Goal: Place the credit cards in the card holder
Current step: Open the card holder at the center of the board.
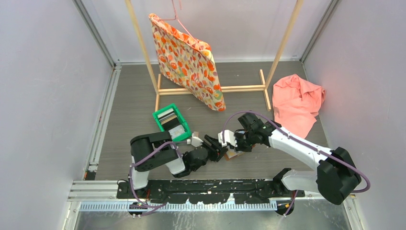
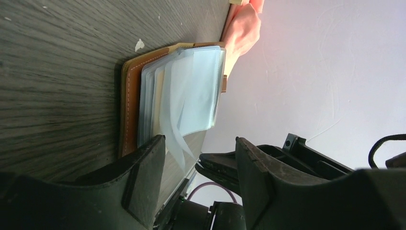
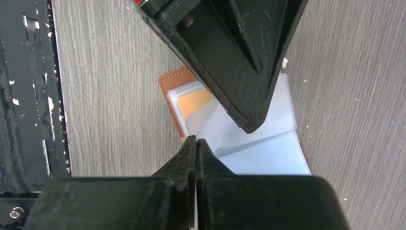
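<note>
Left pincer (image 2: pixel 200 143): fingers apart at a middling width, astride the edge of the clear sleeves (image 2: pixel 196 86); one loose leaf curls between them.
Right pincer (image 3: pixel 196 143): closed tight, tips at the sleeves' edge; whether they nip a leaf, cannot tell.
Card holder (image 3: pixel 170 91): lying open on the surface (image 3: pixel 105 86), near centre, between both pincers.
Credit cards (image 1: pixel 168 117): in the green bin (image 1: pixel 184 122), left and farther off.
Far: wooden rack (image 1: pixel 282 43) with flowered cloth (image 1: pixel 189 62) hanging; pink cloth (image 1: pixel 297 103) at right.

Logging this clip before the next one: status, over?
Left gripper open at the card holder. Right gripper shut at its clear sleeves. Holder lies open; cards in green bin. Nothing blocking.
</note>
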You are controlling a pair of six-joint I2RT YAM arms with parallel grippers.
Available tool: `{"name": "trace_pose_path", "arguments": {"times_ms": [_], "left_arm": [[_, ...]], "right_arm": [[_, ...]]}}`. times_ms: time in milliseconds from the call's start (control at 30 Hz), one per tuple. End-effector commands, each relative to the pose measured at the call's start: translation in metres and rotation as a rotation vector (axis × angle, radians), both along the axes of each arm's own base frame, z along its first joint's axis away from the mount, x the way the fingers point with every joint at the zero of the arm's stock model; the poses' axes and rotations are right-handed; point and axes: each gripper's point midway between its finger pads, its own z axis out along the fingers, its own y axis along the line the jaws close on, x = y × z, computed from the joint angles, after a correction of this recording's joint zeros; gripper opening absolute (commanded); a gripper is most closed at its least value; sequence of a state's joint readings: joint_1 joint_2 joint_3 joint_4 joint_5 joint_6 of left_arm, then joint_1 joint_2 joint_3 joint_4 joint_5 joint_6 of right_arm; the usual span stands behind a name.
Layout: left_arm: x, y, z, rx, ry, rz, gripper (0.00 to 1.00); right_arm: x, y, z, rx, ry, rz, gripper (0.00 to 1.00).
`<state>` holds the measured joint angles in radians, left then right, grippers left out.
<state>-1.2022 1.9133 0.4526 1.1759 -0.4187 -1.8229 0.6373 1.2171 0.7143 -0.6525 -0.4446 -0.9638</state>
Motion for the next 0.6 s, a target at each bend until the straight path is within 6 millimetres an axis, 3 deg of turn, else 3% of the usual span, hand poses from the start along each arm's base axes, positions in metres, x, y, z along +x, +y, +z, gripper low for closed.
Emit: {"name": "trace_pose_path", "arguments": {"times_ms": [0,233,433,567], "left_arm": [[0.006,-0.004,0.009,-0.020,-0.026,0.010,0.55],[0.011,-0.014,0.024,-0.054,-0.070,-0.019,0.47],[0.015,-0.032,0.030,-0.096,-0.083,-0.070,0.45],[0.019,-0.042,0.031,-0.107,-0.092,-0.100,0.43]], "right_arm": [[-0.002,0.005,0.010,0.045,-0.004,0.026,0.01],[-0.005,0.002,0.013,0.048,0.019,0.037,0.08],[-0.007,-0.015,0.033,0.089,0.090,0.011,0.36],[-0.005,-0.030,0.040,0.133,0.122,-0.054,0.48]]}}
